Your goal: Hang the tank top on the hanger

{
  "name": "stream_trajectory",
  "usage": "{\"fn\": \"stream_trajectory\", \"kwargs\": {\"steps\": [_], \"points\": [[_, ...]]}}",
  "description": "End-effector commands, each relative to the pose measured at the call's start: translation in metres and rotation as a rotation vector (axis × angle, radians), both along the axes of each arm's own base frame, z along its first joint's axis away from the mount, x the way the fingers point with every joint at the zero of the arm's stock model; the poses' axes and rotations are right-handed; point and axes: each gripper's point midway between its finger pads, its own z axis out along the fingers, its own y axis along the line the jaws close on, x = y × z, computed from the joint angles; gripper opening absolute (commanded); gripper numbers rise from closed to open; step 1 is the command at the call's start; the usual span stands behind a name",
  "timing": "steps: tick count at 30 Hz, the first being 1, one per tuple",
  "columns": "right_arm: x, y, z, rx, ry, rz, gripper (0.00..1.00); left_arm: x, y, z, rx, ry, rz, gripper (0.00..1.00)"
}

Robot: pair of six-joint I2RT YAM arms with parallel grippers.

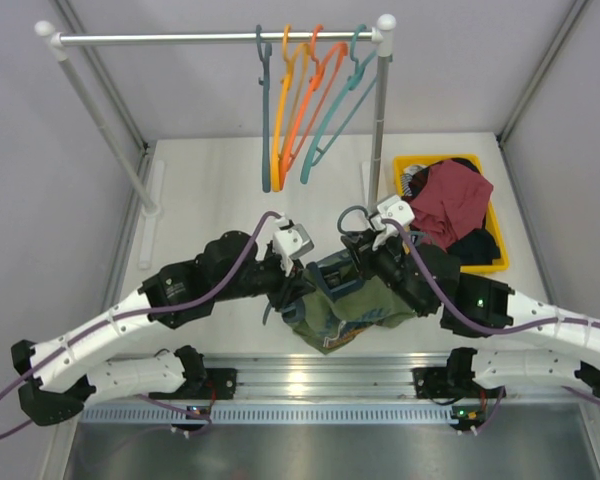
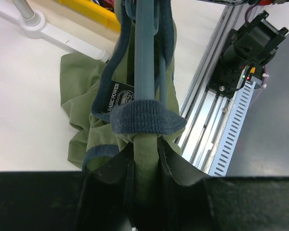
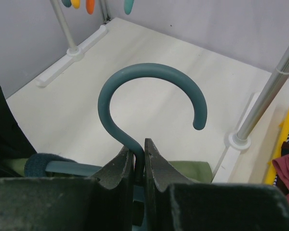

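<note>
The olive-green tank top (image 1: 340,310) hangs bunched between my two grippers above the table's near edge. The slate-teal hanger (image 1: 352,214) is threaded in it. My right gripper (image 3: 139,150) is shut on the hanger's hook stem (image 3: 149,91); it also shows in the top view (image 1: 365,245). My left gripper (image 2: 145,159) is shut on an olive strap of the tank top (image 2: 86,91), just below its dark teal trim (image 2: 147,118), with the hanger's arm (image 2: 145,48) running under it. It also shows in the top view (image 1: 290,275).
A clothes rail (image 1: 210,38) stands at the back with one dark teal, two orange and one lighter green-teal hanger (image 1: 335,100). A yellow bin (image 1: 488,262) at the right holds a maroon garment (image 1: 450,200). The rail's white foot (image 3: 238,142) is close on the right.
</note>
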Motion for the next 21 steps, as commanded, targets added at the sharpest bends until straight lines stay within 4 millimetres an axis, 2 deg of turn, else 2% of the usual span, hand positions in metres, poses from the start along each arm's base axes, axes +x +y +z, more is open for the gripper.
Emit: {"fn": "stream_trajectory", "kwargs": {"steps": [1, 3, 4, 5, 8, 10, 11, 13, 14, 15, 17, 20, 21], "points": [[-0.007, 0.011, 0.052, 0.133, -0.045, 0.051, 0.0, -0.003, -0.012, 0.021, -0.104, -0.034, -0.041, 0.24], [-0.007, 0.013, 0.055, 0.129, -0.052, 0.055, 0.0, -0.002, -0.012, 0.019, -0.114, -0.024, -0.03, 0.2], [-0.006, 0.014, 0.056, 0.129, -0.053, 0.056, 0.0, -0.001, -0.012, 0.018, -0.119, -0.022, -0.02, 0.15], [-0.006, 0.016, 0.055, 0.122, -0.052, 0.057, 0.0, 0.002, -0.012, 0.016, -0.123, -0.022, 0.0, 0.0], [-0.006, 0.019, 0.054, 0.117, -0.052, 0.063, 0.0, 0.01, -0.009, 0.01, -0.126, -0.019, 0.063, 0.0], [-0.005, 0.021, 0.051, 0.107, -0.05, 0.06, 0.0, 0.009, -0.009, 0.012, -0.158, -0.011, 0.069, 0.0], [-0.004, 0.022, 0.05, 0.1, -0.05, 0.058, 0.0, 0.008, -0.008, 0.006, -0.159, -0.005, 0.066, 0.0], [-0.003, 0.022, 0.047, 0.094, -0.047, 0.051, 0.0, 0.008, -0.007, 0.013, -0.202, -0.013, 0.079, 0.0], [-0.003, 0.022, 0.045, 0.089, -0.046, 0.048, 0.02, 0.008, -0.005, 0.008, -0.202, -0.009, 0.088, 0.0], [-0.002, 0.021, 0.043, 0.086, -0.044, 0.039, 0.07, 0.008, -0.003, 0.015, -0.235, -0.017, 0.099, 0.0], [0.0, 0.021, 0.041, 0.079, -0.04, 0.027, 0.12, 0.012, 0.002, 0.008, -0.24, -0.018, 0.139, 0.0], [0.001, 0.022, 0.038, 0.068, -0.036, 0.022, 0.27, 0.012, 0.006, 0.006, -0.271, -0.014, 0.16, 0.0], [0.001, 0.022, 0.038, 0.064, -0.035, 0.021, 0.35, 0.011, 0.008, 0.006, -0.277, -0.016, 0.161, 0.0]]}}
